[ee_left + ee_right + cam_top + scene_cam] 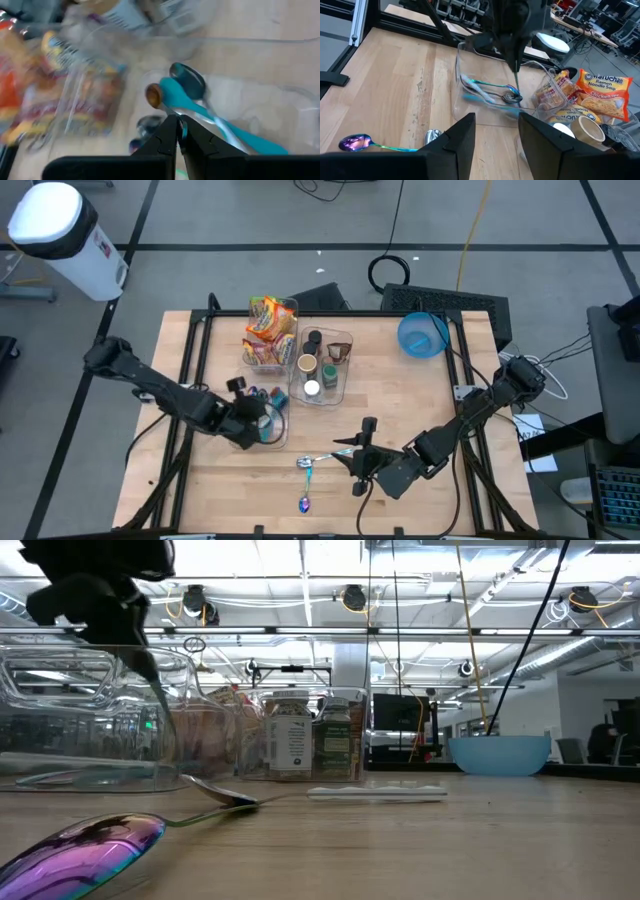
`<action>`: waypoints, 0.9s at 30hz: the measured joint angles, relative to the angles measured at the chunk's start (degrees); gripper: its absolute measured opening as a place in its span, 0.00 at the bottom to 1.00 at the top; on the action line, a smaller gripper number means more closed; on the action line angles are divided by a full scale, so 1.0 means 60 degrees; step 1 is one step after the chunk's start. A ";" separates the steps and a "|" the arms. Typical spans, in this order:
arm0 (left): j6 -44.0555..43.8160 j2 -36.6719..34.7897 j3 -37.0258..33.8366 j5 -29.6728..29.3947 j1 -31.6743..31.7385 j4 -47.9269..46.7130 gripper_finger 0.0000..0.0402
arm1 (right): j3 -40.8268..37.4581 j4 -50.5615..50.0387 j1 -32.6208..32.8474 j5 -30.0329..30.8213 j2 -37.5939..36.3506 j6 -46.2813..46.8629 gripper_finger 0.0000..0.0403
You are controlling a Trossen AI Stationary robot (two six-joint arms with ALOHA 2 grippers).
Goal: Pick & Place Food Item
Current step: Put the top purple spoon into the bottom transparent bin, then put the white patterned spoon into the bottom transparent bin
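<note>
Ramen noodle packets [270,328] [600,95] stand in a clear bin [268,358] at the far middle of the table. Beside it, a second clear bin [322,370] holds small jars. My left gripper [262,428] [178,125] is shut and points down into a third clear bin [470,75]. Its tips hold a spoon well above teal and silver utensils [200,105] that lie on that bin's floor. My right gripper [358,455] [495,125] stands open near the front middle with nothing between its fingers.
An iridescent spoon [305,502] [80,845] and a silver spoon [215,790] lie on the wood near the front edge, left of my right gripper. A blue bowl [422,335] sits at the far right. Bare wood shows at the front left and centre right.
</note>
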 joint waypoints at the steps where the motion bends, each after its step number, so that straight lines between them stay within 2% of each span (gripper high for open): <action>1: 0.0389 0.0127 0.0003 0.0153 0.0087 0.0249 0.04 | 0.0000 0.0000 0.0000 0.0000 0.0000 0.0000 0.35; 4: 0.1177 0.0444 0.0006 0.0516 0.0288 0.0793 0.03 | 0.0000 -0.0004 0.0000 -0.0004 0.0000 0.0000 0.35; 8: 0.1243 0.0674 0.0021 0.0609 0.0346 0.0908 0.07 | 0.0000 -0.0027 0.0000 -0.0013 0.0000 0.0000 0.35; 15: 0.0203 0.0700 -0.0001 0.0804 0.0446 0.0763 0.34 | 0.0000 -0.0032 0.0000 -0.0016 0.0000 0.0000 0.35; 21: 0.0146 0.0700 -0.0001 0.1035 0.0438 0.0778 0.54 | 0.0000 -0.0023 0.0000 -0.0069 0.0001 0.0326 0.35; 27: 0.0009 0.0696 -0.0001 0.1476 0.0438 0.0805 0.64 | 0.0000 0.0021 -0.0140 -0.1552 0.0079 0.0712 0.35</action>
